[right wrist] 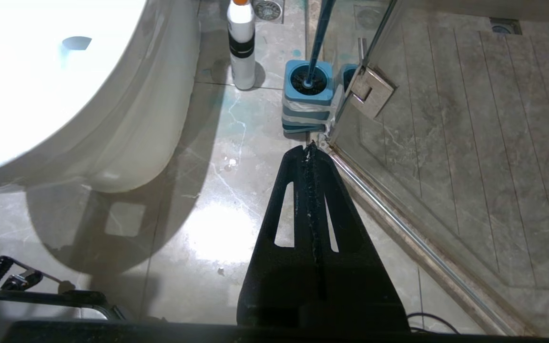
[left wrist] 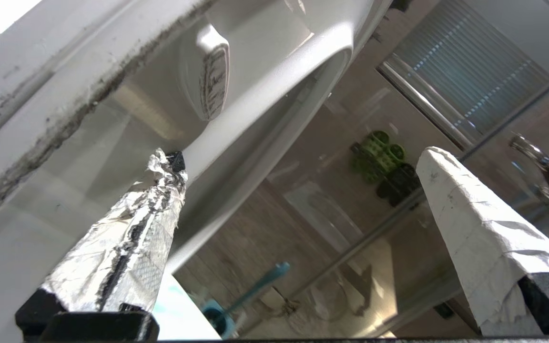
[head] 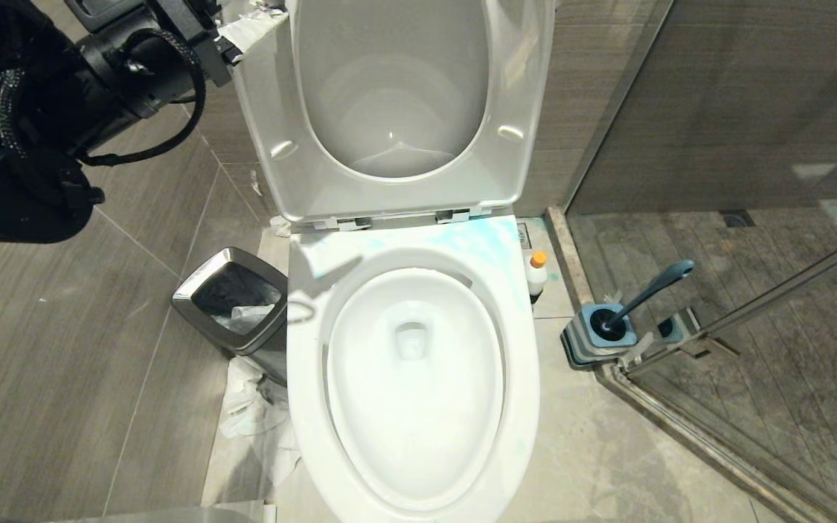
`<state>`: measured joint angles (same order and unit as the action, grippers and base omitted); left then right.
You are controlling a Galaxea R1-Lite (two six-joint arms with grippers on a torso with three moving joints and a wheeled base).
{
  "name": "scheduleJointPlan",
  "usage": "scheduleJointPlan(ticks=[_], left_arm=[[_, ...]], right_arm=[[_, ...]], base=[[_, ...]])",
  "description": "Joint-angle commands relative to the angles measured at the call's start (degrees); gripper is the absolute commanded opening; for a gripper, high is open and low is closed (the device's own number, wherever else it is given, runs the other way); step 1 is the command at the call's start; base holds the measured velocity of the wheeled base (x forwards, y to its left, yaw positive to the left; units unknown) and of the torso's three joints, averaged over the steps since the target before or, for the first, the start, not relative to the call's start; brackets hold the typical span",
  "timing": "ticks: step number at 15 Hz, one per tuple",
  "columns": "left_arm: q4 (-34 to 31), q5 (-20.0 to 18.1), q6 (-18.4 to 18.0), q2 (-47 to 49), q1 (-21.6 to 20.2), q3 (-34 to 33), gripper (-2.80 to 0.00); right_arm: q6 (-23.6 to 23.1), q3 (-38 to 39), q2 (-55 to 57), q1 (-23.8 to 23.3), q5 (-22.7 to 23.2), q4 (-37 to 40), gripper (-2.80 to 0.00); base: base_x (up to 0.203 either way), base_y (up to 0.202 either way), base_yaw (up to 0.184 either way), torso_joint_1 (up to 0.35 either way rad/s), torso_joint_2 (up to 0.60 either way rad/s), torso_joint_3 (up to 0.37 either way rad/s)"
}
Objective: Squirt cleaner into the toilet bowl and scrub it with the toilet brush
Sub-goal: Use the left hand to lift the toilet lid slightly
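The white toilet bowl (head: 304, 378) stands open, its seat and lid (head: 273, 109) raised, with turquoise smears on the back of the rim. My left gripper (head: 262, 18) is up at the raised seat's top left edge. It is open and empty (left wrist: 298, 159), one taped finger (left wrist: 167, 164) next to the seat's edge. The cleaner (head: 537, 272), a white bottle with an orange cap, stands on the floor right of the toilet (right wrist: 241, 47). The toilet brush (head: 652, 289) leans in its holder (right wrist: 307, 93). My right gripper (right wrist: 310, 150) is shut and empty, well above the floor.
A steel-rimmed square bin (head: 233, 301) stands left of the toilet, with crumpled paper (head: 255, 410) on the floor beside it. A glass shower door (head: 767, 305) and its metal threshold (right wrist: 398, 224) close off the right side just behind the brush holder.
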<state>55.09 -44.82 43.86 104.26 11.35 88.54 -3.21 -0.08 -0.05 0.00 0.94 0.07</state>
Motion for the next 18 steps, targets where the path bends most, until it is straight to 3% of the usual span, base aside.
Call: scheduleJointPlan(ticks=[1,10,14,18], left_arm=[[0.4,1.2,0.1,3.5,-0.1,3.7,0.0],[0.4,2.5,-0.1,5.1,-0.2,5.7,0.0],[0.5,3.6,-4.3,7.5,-0.1,6.4,0.0],[0.7,4.8,-4.7,8.3,-0.1,7.3,0.0]], right_arm=[[0.0,0.0,0.0,0.0,0.0,0.0,-2.8],[0.0,0.0,0.0,0.0,0.0,0.0,-2.8],[0.0,0.0,0.0,0.0,0.0,0.0,-2.8],[0.0,0.0,0.0,0.0,0.0,0.0,-2.8]], base=[[0.0,0.0,0.0,0.0,0.0,0.0],[0.0,0.0,0.0,0.0,0.0,0.0],[0.0,0.0,0.0,0.0,0.0,0.0],[0.0,0.0,0.0,0.0,0.0,0.0]])
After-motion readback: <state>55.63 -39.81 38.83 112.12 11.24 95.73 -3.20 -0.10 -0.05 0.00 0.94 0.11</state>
